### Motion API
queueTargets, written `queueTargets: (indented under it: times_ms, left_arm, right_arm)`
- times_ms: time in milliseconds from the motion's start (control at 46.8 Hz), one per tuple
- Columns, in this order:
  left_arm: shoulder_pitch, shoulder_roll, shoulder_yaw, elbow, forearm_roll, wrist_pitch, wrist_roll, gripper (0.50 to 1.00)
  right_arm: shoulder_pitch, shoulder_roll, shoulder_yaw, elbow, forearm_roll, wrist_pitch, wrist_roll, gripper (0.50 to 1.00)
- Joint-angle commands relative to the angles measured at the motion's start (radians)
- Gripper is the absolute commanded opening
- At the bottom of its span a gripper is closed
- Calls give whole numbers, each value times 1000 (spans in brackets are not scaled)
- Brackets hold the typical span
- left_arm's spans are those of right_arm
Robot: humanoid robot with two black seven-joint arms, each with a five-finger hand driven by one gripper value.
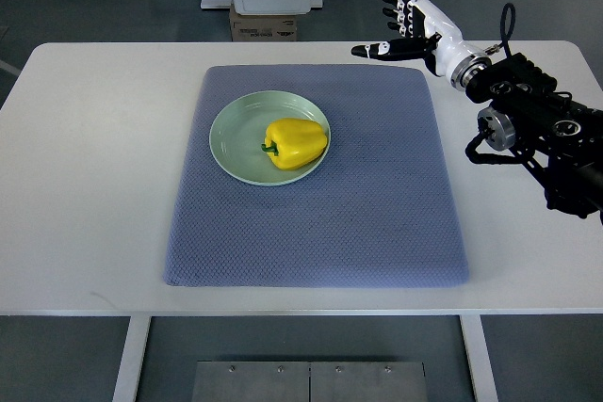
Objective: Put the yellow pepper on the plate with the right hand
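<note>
Pepper (296, 142) already sits on the plate (236, 127); my right robot hand (407, 24) hovers empty, fingers spread, well apart. I judge placing done; next, only retract.

The yellow pepper (297, 142) lies on its side on the plate (236, 143), glossy and whole, its short green stem pointing toward the picture's left. It sits on the right half of the plate, reaching almost to the right rim. The plate is round, pale green and shallow, lying flat on the upper left part of a grey-blue mat (377, 204) on the white worktop (94, 185).
</note>
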Motion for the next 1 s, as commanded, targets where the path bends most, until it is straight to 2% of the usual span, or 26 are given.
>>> queueTargets:
  times_ms: [0, 363, 982]
  left_arm:
    - [0, 0, 0, 0, 0, 0, 0, 1000]
    - [0, 0, 0, 0, 0, 0, 0, 1000]
    - [0, 0, 0, 0, 0, 0, 0, 1000]
  right_arm:
    - [-20, -3, 52, 0, 0, 0, 0, 996]
    - [-135, -7, 241, -4, 0, 0, 3, 1000]
    - [-265, -46, 286, -4, 71, 1, 3, 1000]
